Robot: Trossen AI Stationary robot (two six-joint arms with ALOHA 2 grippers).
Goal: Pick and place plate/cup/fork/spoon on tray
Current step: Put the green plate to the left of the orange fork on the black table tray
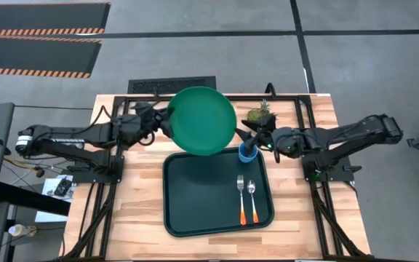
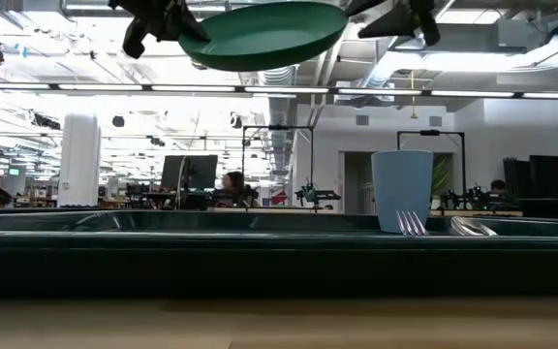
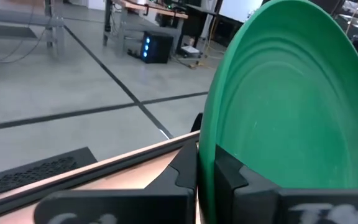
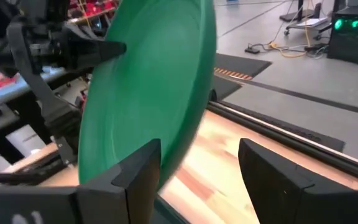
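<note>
Plate (image 1: 203, 121) airborne, left gripper (image 1: 167, 120) clamped.

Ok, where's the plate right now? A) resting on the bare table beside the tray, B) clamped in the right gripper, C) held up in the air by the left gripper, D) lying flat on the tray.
C: the left gripper is shut on the rim of the plate, which the low view shows well above the tray; the right gripper is open and holds nothing.
</note>
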